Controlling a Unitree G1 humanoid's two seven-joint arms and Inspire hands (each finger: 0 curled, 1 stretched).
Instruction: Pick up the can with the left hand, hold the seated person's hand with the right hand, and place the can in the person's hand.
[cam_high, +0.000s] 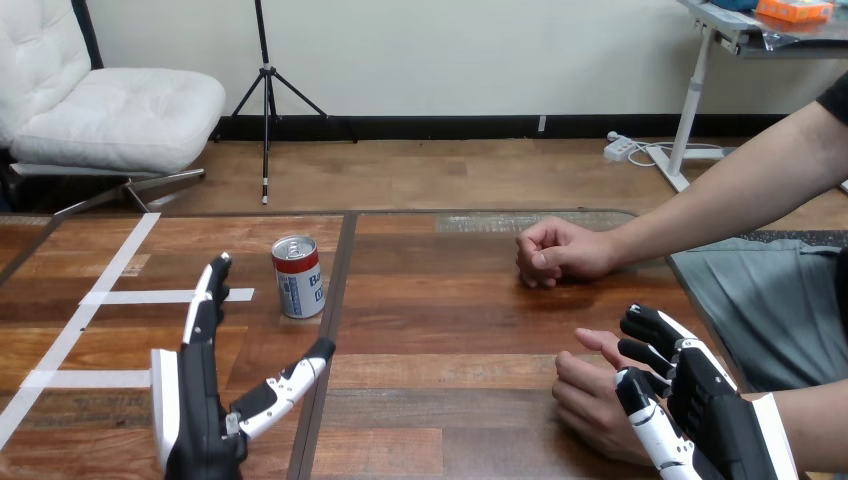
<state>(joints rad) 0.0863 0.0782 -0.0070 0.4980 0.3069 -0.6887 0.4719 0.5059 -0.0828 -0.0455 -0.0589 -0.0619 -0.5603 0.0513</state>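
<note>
While a red, white and blue metal drink can (298, 277) stands upright on the brown wooden table (450, 330), just left of the dark seam between two tabletop panels, the robot's left hand (200, 410) sits low over the table on the near side of the can, apart from it. That hand is open: its fingers stretch straight toward the can and its thumb is spread out to the right. The shape looks ready to close round the can's side, though nothing is gripped yet. White tape strips (120, 297) mark the wood to the left of the can. At the lower right, the robot's right hand (700, 410) is seen across the person's nearer hand (590, 400), which rests on the table pointing left. The two overlap in the view, seemingly so that the person's hand can be steadied as the receiving place, but whether the robot hand actually touches or grips it cannot be told. The person's farther hand (555, 255) is a loose fist resting on the table, well to the right of the can, and seems to play no part. Picking up the can looks like the step in hand, with the handover not yet begun.
</note>
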